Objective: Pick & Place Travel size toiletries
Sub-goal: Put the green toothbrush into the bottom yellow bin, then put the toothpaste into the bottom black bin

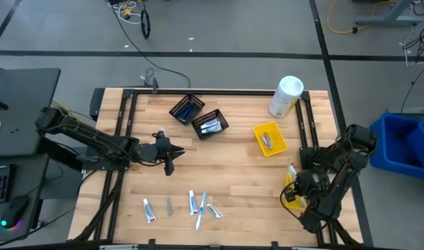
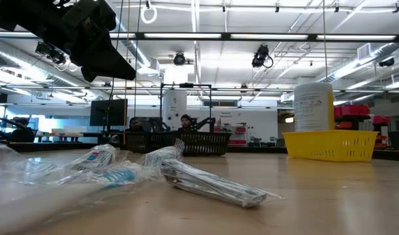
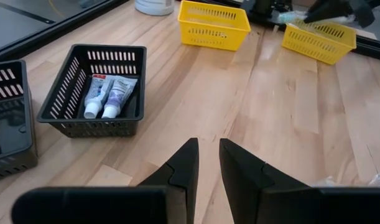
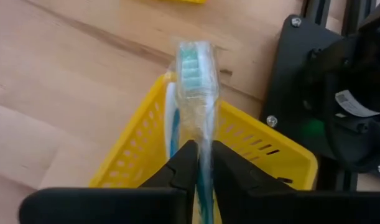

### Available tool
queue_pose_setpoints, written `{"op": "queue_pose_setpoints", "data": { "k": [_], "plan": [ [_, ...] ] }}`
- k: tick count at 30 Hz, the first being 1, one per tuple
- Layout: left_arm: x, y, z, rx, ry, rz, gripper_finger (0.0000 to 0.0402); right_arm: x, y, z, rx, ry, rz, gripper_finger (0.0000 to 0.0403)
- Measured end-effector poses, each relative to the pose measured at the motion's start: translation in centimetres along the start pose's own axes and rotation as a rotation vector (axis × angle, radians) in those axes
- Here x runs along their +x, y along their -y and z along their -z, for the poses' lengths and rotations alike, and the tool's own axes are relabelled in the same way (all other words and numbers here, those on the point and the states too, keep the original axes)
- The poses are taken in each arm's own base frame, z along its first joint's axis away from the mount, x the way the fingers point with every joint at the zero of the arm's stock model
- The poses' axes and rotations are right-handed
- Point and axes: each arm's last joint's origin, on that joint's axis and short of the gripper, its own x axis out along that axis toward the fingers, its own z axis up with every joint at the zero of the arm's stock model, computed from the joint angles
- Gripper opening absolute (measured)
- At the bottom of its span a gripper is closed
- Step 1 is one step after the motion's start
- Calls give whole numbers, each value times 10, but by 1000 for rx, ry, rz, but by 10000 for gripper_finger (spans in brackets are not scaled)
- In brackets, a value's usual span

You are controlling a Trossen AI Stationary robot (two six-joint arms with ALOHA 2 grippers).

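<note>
High view: right gripper (image 1: 293,186) over yellow bin (image 1: 292,198) at counter's right edge; left gripper (image 1: 170,167) mid-counter.
Right wrist view: jaws clamped on wrapped toothbrush (image 4: 198,93) above bin.
Left wrist view: jaws narrow, empty; toothpaste tubes (image 3: 109,95) inside black basket (image 3: 90,90).

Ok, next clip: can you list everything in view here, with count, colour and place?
Black baskets: two, table's far middle; one holds toothpaste tubes.
Yellow bins: two, one right of the baskets, one at the right edge under the right gripper.
White canister: one, far right corner.
Loose toiletries: several, wrapped, white and blue, near edge.
Held toothbrush: one, wrapped, blue-white, over the right-edge bin.
Left gripper: table middle, holding nothing.
Right gripper: shut on the toothbrush.
</note>
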Motion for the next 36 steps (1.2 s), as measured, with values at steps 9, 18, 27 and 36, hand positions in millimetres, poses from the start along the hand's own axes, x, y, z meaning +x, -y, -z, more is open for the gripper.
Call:
{"op": "queue_pose_setpoints", "data": {
  "k": [9,18,27,36],
  "plan": [
    [0,0,0,-10,0,0,71,-1,-2,2,-68,-26,-20,123],
    [0,0,0,-34,1,0,71,-32,-10,-19,-186,-214,3,179],
    [0,0,0,-37,1,0,71,-37,-31,-43,-199,-97,-159,230],
    [0,0,0,-44,1,0,71,-34,-86,-72,-248,259,-509,263]
  ]
}}
